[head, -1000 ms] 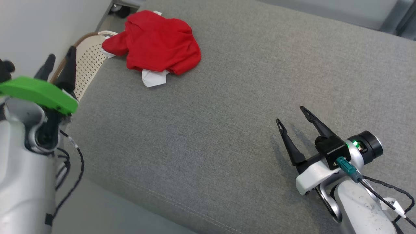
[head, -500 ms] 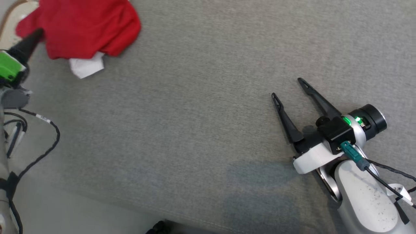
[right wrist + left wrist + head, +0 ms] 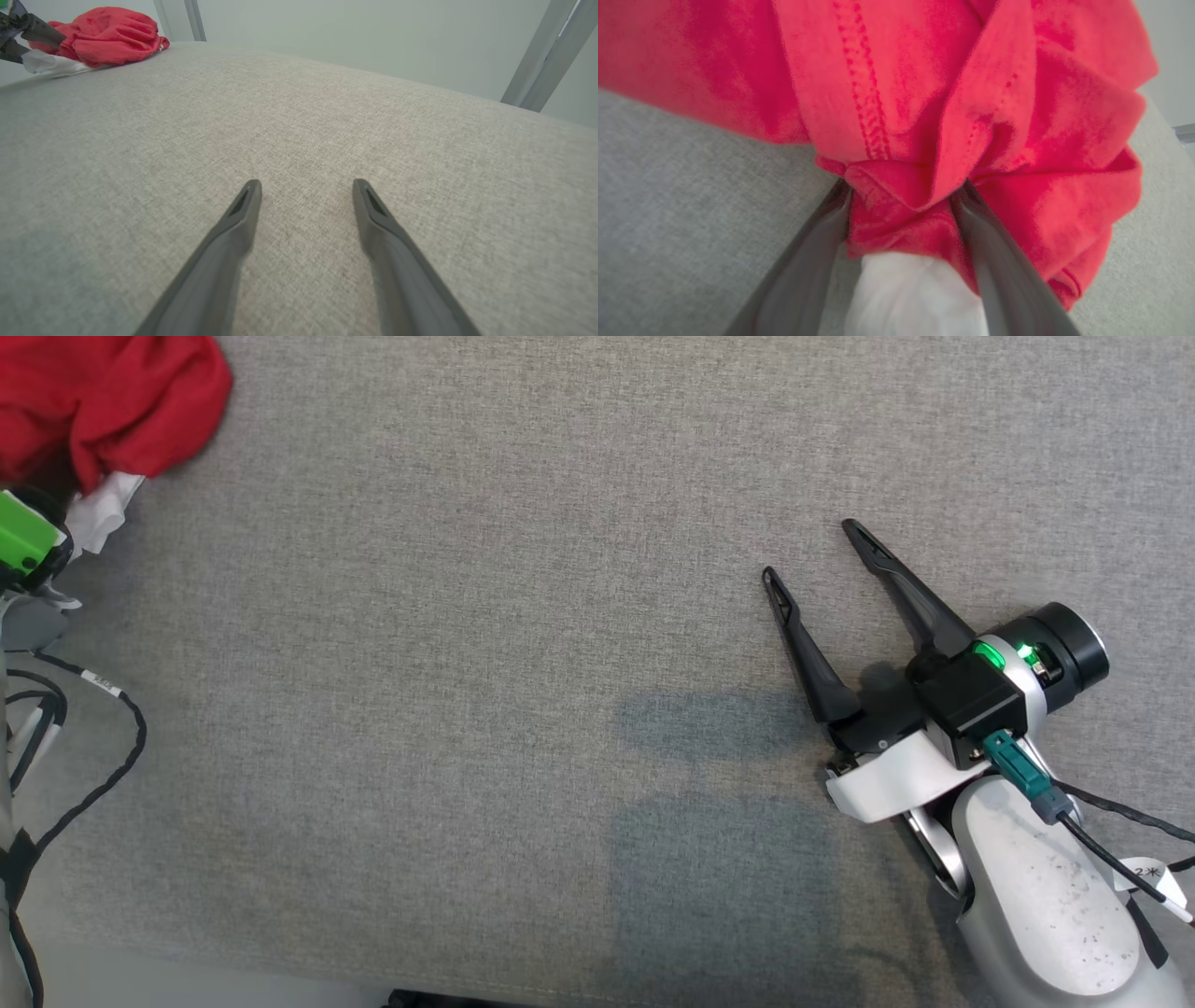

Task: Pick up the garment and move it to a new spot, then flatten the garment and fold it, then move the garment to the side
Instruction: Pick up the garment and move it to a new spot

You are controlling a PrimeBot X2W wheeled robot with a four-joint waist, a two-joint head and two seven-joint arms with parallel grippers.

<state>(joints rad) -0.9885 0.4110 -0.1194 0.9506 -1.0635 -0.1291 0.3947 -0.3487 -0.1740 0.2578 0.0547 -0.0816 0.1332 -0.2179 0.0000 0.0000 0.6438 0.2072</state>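
Right hand [image 3: 808, 550] sits nearest, lower right of head view, fingers lying low over the grey upholstered surface [image 3: 485, 663] and pointing up-left. Fingers spread wide, nothing between them; right wrist view confirms bare grey fabric in the gap. Green light [image 3: 990, 655] lit on its wrist, teal plug [image 3: 1018, 770] with a black cable behind it. A soft shadow [image 3: 709, 803] falls on the surface just left of the right arm.

Left arm at the left edge of head view: black cables [image 3: 103, 775] hang by it, and a green cover [image 3: 23, 537] touches the garment's edge.

Left wrist view: left hand [image 3: 904, 186] is at the garment, fingers [image 3: 999, 261] apart about as wide as the right hand's, straddling a bunched fold of red cloth. Cloth touches the inner side of both fingers. Cannot tell if it is actually squeezed; reads as open around the fold, not clamped.

Red garment [image 3: 103, 401] lies crumpled in the far left corner of the surface, well apart from the right hand, partly cut off by the frame edge. Stitched hems show up close in the left wrist view. A white piece [image 3: 98, 513] sticks out from under its near edge, between the left fingers; cannot tell if it is part of the garment or separate.

Farthest, right wrist view: pale wall [image 3: 350, 32] and grey metal posts [image 3: 537, 60] beyond the surface.
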